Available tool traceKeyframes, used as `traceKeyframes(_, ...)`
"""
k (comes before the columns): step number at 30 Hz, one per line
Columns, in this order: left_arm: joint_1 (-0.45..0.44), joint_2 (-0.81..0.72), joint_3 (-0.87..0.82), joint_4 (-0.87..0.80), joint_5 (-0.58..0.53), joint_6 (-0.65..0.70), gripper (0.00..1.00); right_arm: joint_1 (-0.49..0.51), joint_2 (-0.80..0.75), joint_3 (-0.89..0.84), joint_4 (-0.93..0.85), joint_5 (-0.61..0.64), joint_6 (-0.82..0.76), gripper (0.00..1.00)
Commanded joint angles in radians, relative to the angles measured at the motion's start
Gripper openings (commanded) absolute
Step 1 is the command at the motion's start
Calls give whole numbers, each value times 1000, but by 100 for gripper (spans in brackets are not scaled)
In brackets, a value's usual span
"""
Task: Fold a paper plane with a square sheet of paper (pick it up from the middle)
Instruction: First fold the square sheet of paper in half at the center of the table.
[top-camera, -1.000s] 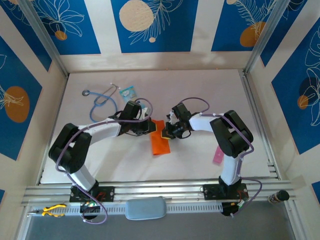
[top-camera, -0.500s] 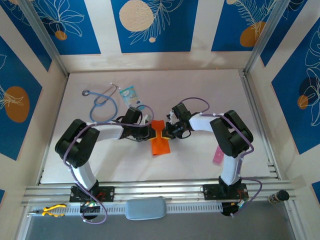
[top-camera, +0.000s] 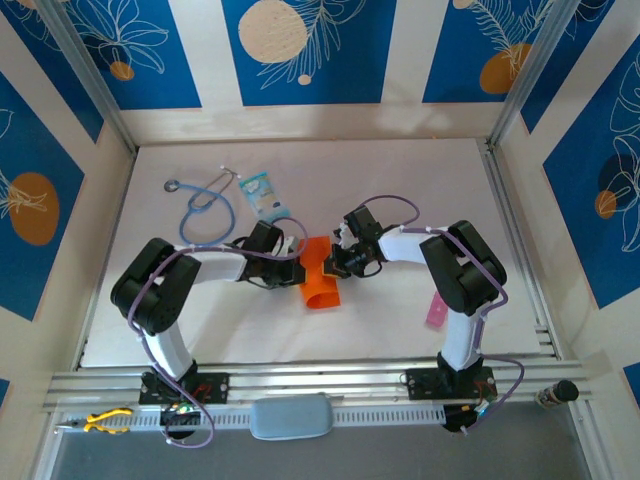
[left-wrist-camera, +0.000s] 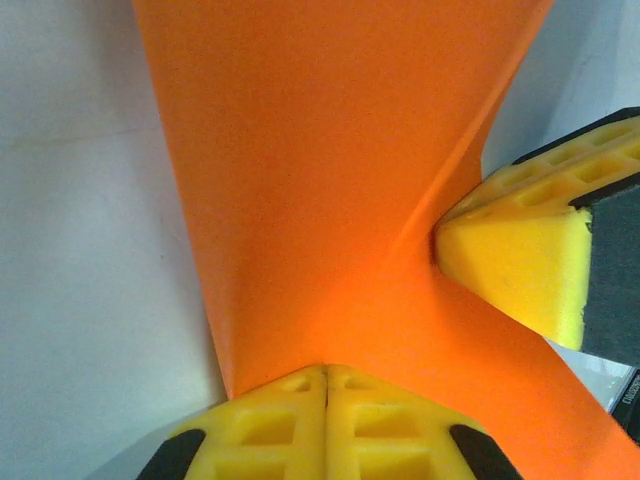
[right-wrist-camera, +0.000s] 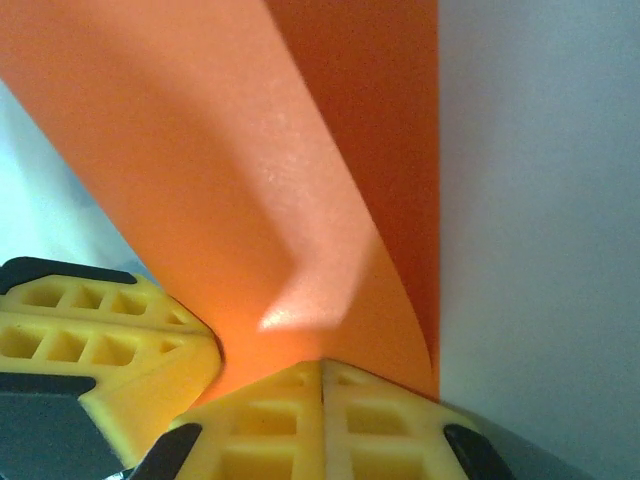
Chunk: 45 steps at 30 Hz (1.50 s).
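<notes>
Bowing upward between two pinches, the thin, bright orange square sheet of paper (top-camera: 318, 282) sits just toward 6 o'clock from the middle of the pale, matte worktop (top-camera: 400, 180). Its surface is plain and unmarked, with a fine grain up close.

The left gripper (left-wrist-camera: 326, 372) is closed on the sheet's 9 o'clock edge, its yellow, grid-ribbed foam pads meeting flat with the paper nipped between them. In the left wrist view, a soft crease runs from there to the other arm's yellow pad at 3 o'clock. The right gripper (right-wrist-camera: 321, 365) is likewise clamped onto the 3 o'clock edge. In the right wrist view the paper curls over in a smooth bend, with a darker orange layer beneath it.

Around the sheet, a blue-tubed stethoscope (top-camera: 205, 203) lies at 10 o'clock and a light-blue patterned packet (top-camera: 258, 190) at 11 o'clock. A small pink flat strip (top-camera: 435, 312) lies at 4 o'clock (close to the right arm).

Blue wall panels (top-camera: 300, 60) with white leaf outlines and orange and cream discs enclose the worktop behind aluminium frame rails. Yellow-handled pliers (top-camera: 103, 421) and a grey-blue cushion pad (top-camera: 290, 416) rest on the near rail.
</notes>
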Motion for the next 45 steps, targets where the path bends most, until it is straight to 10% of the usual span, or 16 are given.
traceKeyframes(1,6,-13,-25,-77,-66,-2,0,-2,20,-44,-108,93,15,0)
traceKeyframes(12,-9,-86,-39,131,106,-300,0,1,7,-53,-111,104,26,0)
traceKeyframes(31,-23,0,-88,-97,30,-139,0,4,-10,-79,-109,141,48,0)
traceKeyframes(45,-38,-66,-34,77,167,-284,0,3,-17,-80,-100,149,67,0)
